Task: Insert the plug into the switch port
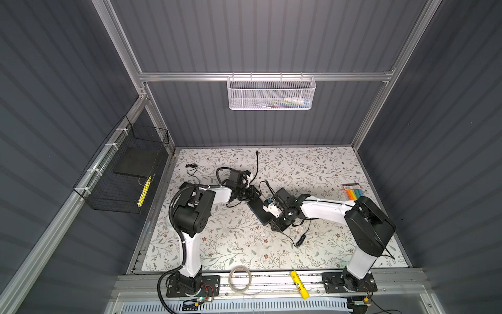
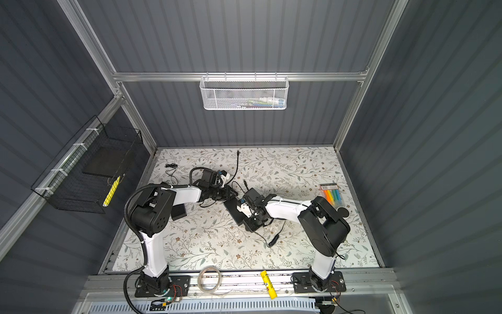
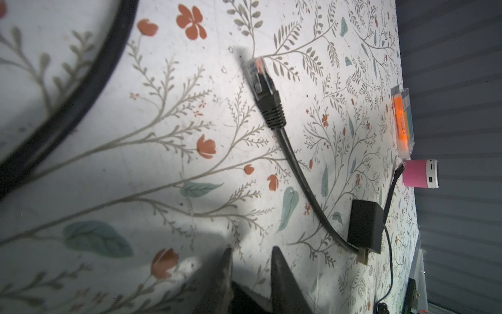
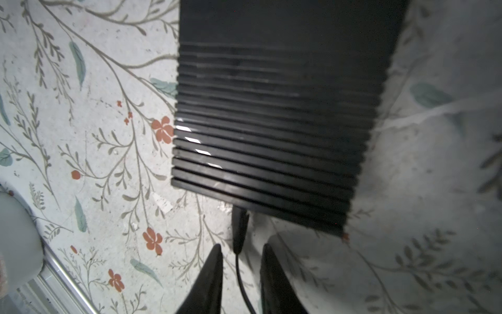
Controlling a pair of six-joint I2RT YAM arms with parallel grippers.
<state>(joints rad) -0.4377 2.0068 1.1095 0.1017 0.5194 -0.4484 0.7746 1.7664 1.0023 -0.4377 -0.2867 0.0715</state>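
Note:
The switch (image 1: 256, 210) (image 2: 234, 210) is a flat black ribbed box (image 4: 271, 122) in the middle of the floral table. My left gripper (image 1: 254, 193) (image 3: 251, 248) is at its far corner, turned on its side, and a dark wedge of the box sits clamped between the jaws. A black barrel plug (image 4: 240, 231) butts against the switch's near edge; the port itself is hidden. My right gripper (image 4: 240, 246) is open, and the plug's thin cable (image 4: 241, 277) runs free between its fingers. An Ethernet plug (image 3: 262, 81) lies loose on the table.
A black adapter (image 3: 365, 227), a pink speaker (image 3: 419, 174) and a highlighter pack (image 1: 351, 190) lie to the right. Loose black cables (image 1: 257, 163) (image 1: 300, 240) trail around the switch. A tape roll (image 1: 239, 278) and a yellow stick (image 1: 299, 284) rest on the front rail.

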